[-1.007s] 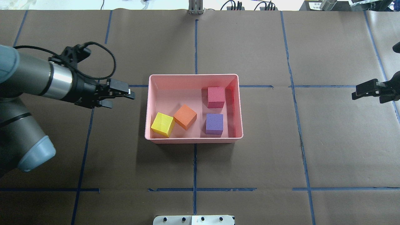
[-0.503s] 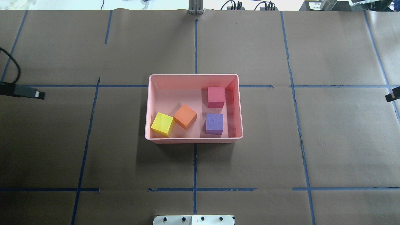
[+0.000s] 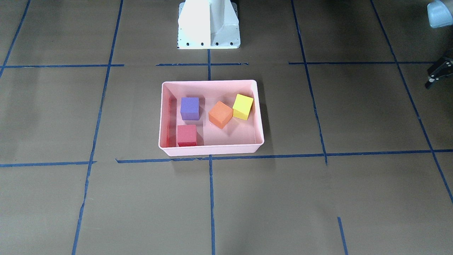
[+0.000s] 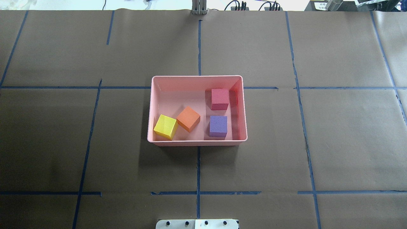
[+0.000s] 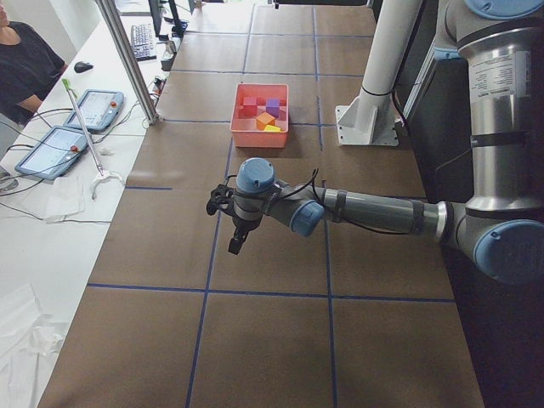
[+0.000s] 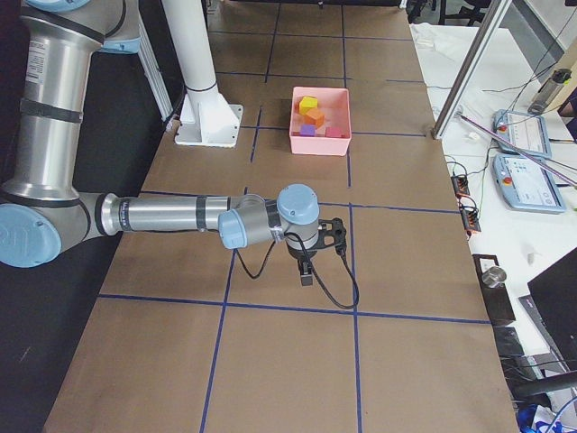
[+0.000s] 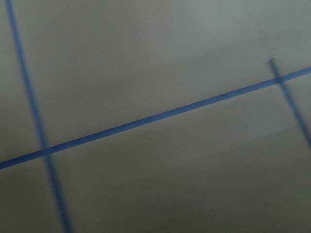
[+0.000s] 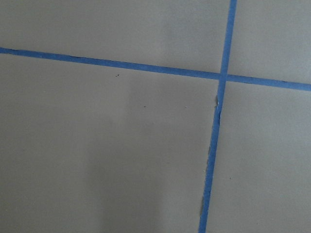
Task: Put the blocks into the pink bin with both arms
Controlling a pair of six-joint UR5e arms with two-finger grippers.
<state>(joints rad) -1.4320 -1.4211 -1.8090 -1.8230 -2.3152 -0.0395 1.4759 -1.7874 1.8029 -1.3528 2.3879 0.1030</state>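
Both arms have drawn clear of the overhead view since a second ago, while bin and blocks have not stirred. Over the brown-papered table (image 4: 318,143), the left arm (image 5: 374,212) stretches low at its own end and the right arm (image 6: 171,215) at the other, each well apart from the pink bin (image 4: 197,77) in the middle. All four cubes sit inside it: the yellow block (image 4: 165,126) and orange block (image 4: 188,118) close together on the robot's left side, the red-pink block (image 4: 220,99) and purple block (image 4: 218,126) along the opposite wall, a gap between them. The left gripper (image 5: 233,246) and right gripper (image 6: 306,275) point down over bare paper. Both claws are parted.
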